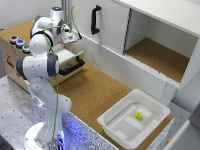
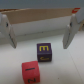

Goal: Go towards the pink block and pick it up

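Hanging over the open drawer (image 1: 70, 62) in the upper left of the exterior view, the claw (image 1: 74, 36) is released: in the wrist view its two fingers (image 2: 7, 30) stand spread wide apart, with nothing between them. Past the fingertips, the pink block (image 2: 31, 72) lies on the drawer floor at the lower edge of the wrist frame, partly cut off; it looks reddish-pink in this blurred picture, with a dark mark on its top face. Just beside it, further up the frame and nearly touching at a corner, sits a purple block (image 2: 45, 52) bearing a yellow letter. Neither block is touched by the claw. Lower right in the exterior view, a white tray (image 1: 114, 121) rests on the cork-topped bench (image 1: 95, 90), holding a small yellow block (image 1: 138, 115).
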Motion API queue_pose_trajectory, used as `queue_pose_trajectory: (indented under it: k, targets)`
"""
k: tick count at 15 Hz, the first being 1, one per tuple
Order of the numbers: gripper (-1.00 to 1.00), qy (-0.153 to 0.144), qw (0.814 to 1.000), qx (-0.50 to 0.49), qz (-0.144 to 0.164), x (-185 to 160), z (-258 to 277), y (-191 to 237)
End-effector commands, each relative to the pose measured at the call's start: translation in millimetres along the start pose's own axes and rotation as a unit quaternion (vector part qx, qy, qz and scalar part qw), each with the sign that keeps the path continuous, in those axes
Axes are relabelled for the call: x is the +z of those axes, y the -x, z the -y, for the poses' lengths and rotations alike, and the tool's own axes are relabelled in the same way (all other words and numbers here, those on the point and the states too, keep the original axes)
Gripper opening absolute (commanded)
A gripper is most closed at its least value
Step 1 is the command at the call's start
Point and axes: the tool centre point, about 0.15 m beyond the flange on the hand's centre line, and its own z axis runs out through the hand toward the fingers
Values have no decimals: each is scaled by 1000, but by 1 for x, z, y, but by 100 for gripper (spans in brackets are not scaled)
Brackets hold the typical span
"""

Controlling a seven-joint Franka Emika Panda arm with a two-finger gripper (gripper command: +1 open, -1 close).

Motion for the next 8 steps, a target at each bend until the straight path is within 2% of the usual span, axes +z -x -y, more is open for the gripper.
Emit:
queue_pose_trajectory:
  k: [1, 3, 8]
  targets:
    - [100, 72, 995, -64, 12, 45, 9, 0]
    - [100, 83, 994, -74, 18, 59, 5, 5]
    - [100, 83, 994, -53, 35, 76, -4, 20]
